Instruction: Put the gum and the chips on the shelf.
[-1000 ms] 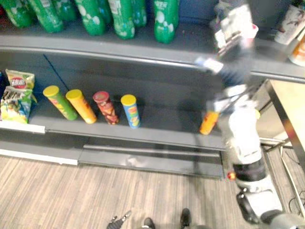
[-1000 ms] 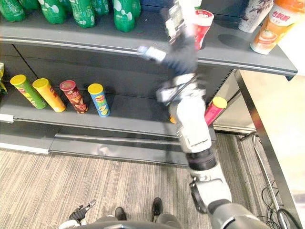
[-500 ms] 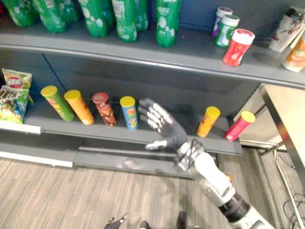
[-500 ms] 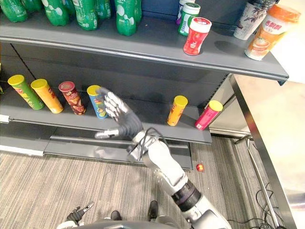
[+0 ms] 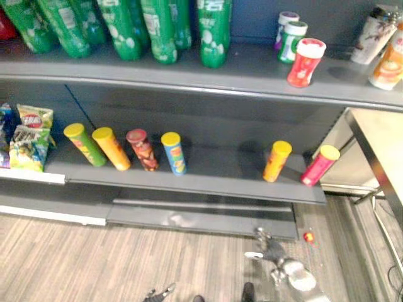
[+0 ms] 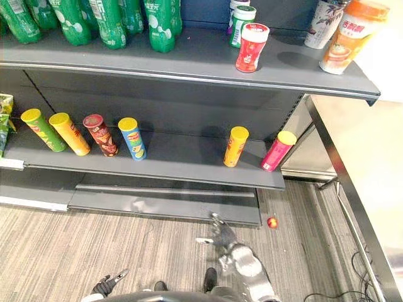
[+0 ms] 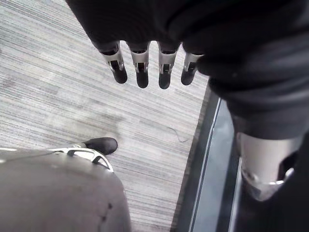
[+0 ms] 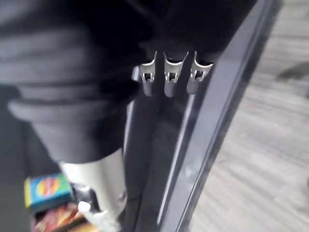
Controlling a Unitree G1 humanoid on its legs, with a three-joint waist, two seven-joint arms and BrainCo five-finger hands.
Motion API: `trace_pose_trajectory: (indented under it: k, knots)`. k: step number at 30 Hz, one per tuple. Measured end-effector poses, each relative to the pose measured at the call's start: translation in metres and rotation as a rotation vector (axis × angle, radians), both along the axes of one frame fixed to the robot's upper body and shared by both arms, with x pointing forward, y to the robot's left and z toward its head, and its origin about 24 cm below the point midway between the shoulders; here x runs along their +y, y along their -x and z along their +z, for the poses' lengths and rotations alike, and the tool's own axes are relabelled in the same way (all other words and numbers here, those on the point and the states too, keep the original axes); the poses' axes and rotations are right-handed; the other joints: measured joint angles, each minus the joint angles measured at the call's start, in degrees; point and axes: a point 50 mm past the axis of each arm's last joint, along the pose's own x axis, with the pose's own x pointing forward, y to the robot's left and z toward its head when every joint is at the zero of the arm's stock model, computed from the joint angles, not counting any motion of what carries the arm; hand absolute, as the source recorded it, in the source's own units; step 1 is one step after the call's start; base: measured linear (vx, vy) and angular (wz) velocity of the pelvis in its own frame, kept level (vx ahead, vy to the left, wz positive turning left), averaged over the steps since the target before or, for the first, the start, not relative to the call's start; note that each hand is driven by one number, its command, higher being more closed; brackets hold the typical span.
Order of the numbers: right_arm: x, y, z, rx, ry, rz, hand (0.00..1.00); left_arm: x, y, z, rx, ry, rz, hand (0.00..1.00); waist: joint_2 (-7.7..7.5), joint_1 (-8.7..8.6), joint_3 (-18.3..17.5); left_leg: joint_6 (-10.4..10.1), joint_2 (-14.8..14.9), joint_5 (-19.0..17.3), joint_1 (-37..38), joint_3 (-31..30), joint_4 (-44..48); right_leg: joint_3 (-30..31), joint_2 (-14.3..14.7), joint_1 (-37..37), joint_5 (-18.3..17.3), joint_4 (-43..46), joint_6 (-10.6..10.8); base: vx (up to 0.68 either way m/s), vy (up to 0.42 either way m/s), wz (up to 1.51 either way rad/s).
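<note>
A red gum bottle [image 6: 252,47] with a white cap stands on the upper shelf [image 6: 189,66], beside a green one [image 6: 241,25] and a purple one [image 5: 284,28]. Several chips cans stand tilted on the lower shelf [image 6: 182,167]: green [image 5: 84,143], yellow [image 5: 111,148], red [image 5: 142,150], blue [image 5: 173,153], orange [image 6: 235,146] and pink [image 6: 278,151]. My right hand [image 6: 220,234] hangs low over the floor in front of the shelf base, its fingers [image 8: 166,77] straight and holding nothing. Down at the bottom edge hangs my left hand [image 6: 110,280], fingers [image 7: 140,67] straight and empty.
Green bottles [image 5: 213,31] line the upper shelf's left and middle. Two cups [image 6: 351,34] stand at its right end. Chip bags [image 5: 28,138] lie at the lower shelf's left end. A small red ball [image 6: 272,222] lies on the striped floor. A pale counter [image 6: 365,163] adjoins on the right.
My right arm has dropped from the upper shelf by the red gum bottle, past the lower shelf, down near the floor. The bottle stays standing on the shelf.
</note>
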Motion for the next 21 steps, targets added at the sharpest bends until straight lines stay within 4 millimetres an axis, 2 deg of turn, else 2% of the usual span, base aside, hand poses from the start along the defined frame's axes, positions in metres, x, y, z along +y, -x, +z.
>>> trace_pose_trajectory:
  k: [2,7,13,15,17,19,20,21]
  knots:
    - [-0.019,0.013,-0.013,0.076,0.03,-0.095,0.0,-0.001,0.002,0.0,-0.002,0.003,0.01,0.0,0.2,-0.06,-0.12,0.14,0.0,0.09,0.01,-0.02,0.0,-0.07,0.0,0.01,0.0,0.0,0.0,0.0,0.0,0.0]
    - [-0.044,0.04,-0.033,0.212,0.055,-0.258,0.0,-0.001,0.004,0.0,-0.021,0.03,0.023,0.0,0.29,-0.64,-0.12,0.12,-0.14,0.08,0.14,-0.01,-0.08,-0.08,-0.16,0.05,0.0,0.0,0.01,0.0,0.0,0.0]
    - [-0.064,0.076,-0.051,0.358,0.06,-0.455,0.0,-0.003,0.005,-0.001,-0.03,0.059,0.041,0.0,0.7,-0.84,0.5,-0.07,-0.24,-0.25,1.02,-0.01,0.13,-0.08,-0.29,0.91,-0.42,-0.19,0.22,0.0,-0.001,0.01]
    - [-0.069,0.081,-0.054,0.385,0.063,-0.511,0.0,-0.002,-0.001,0.001,-0.057,0.065,0.052,0.0,0.73,-1.24,2.39,0.35,1.13,-3.85,-2.26,-0.13,8.2,-0.02,-0.76,-0.61,-2.27,3.94,0.42,-0.01,-0.005,0.03]
    - [-0.077,0.084,-0.054,0.388,0.05,-0.613,0.0,-0.002,-0.013,0.004,-0.103,0.072,0.065,0.0,1.79,-1.5,4.85,1.15,3.5,-8.97,-7.31,-0.56,18.7,0.1,-1.02,-5.17,-5.76,12.69,0.67,-0.09,0.004,-0.02]
    - [-0.078,0.094,-0.057,0.414,0.014,-0.697,0.0,-0.002,-0.018,0.005,-0.123,0.078,0.081,0.0,2.33,-2.53,6.1,1.67,3.55,-10.24,-8.59,-0.94,21.56,0.25,-1.77,-6.74,-6.66,15.83,0.82,-0.09,0.072,0.04]
    - [-0.077,0.1,-0.058,0.427,-0.01,-0.74,0.0,-0.001,-0.02,0.005,-0.13,0.083,0.097,0.0,1.53,-2.93,6.59,1.78,3.42,-10.5,-9.04,-0.51,22.06,0.64,-1.94,-7.23,-6.41,15.76,1.16,-0.08,0.116,-0.35]
    - [-0.072,0.106,-0.06,0.436,-0.048,-0.798,0.0,0.0,-0.021,0.006,-0.143,0.091,0.131,0.0,1.7,-2.87,6.8,2.27,3.57,-10.93,-9.09,2.15,22.35,2.62,-1.81,-8.01,-5.72,14.91,2.71,-0.09,0.124,-0.59]
